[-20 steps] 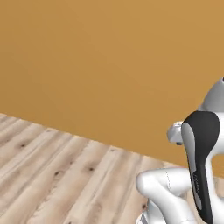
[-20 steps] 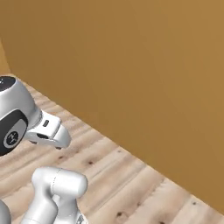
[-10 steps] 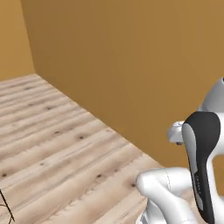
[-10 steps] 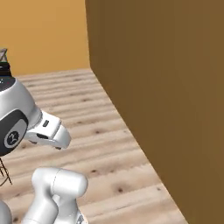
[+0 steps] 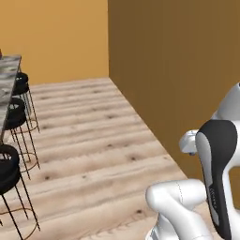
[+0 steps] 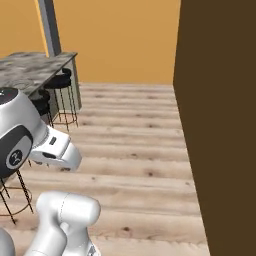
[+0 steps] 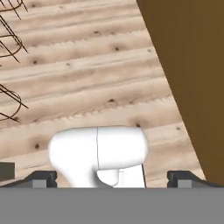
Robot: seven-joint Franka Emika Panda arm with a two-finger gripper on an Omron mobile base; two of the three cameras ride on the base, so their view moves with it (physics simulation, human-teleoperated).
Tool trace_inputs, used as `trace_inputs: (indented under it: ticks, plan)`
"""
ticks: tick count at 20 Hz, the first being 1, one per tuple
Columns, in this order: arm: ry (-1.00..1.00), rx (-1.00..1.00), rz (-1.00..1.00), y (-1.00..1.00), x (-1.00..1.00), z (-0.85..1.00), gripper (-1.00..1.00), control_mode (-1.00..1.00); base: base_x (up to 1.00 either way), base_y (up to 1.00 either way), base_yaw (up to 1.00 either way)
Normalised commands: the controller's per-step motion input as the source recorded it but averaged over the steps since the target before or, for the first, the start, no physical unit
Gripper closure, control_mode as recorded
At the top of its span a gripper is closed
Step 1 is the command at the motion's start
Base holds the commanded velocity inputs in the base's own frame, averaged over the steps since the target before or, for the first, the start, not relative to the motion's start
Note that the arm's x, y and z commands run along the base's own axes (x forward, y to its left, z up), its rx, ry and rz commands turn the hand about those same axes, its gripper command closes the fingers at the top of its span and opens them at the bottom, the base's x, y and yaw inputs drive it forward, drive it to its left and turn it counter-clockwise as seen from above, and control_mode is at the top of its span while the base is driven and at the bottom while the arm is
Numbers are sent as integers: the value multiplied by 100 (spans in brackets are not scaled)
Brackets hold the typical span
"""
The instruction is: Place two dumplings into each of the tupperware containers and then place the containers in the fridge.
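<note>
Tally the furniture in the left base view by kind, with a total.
Black bar stools: 3
Grey marbled counter: 1
Total: 4

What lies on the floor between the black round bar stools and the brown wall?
In the left base view, only bare light wooden plank floor lies between the black round bar stools and the flat brown wall.

Wood plank floor (image 5: pixel 93 136) ahead. Brown wall (image 5: pixel 178 61) at right. Black bar stools (image 5: pixel 9 164) lined along grey marble counter (image 5: pixel 8 75) at left edge.
</note>
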Motion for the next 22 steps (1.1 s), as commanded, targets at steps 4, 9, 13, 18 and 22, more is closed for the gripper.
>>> trace_inputs:
  ticks: [4,9,13,18,22]
  plan:
    - [0,0,0,0,0,0,-100,100,100,-47,55]
    - [0,0,0,0,0,0,-100,100,95,-14,75]
    - [0,0,0,0,0,0,-100,100,95,-13,76]
    - [0,0,0,0,0,0,-100,100,85,-21,75]
    - [0,0,0,0,0,0,-100,100,70,-36,72]
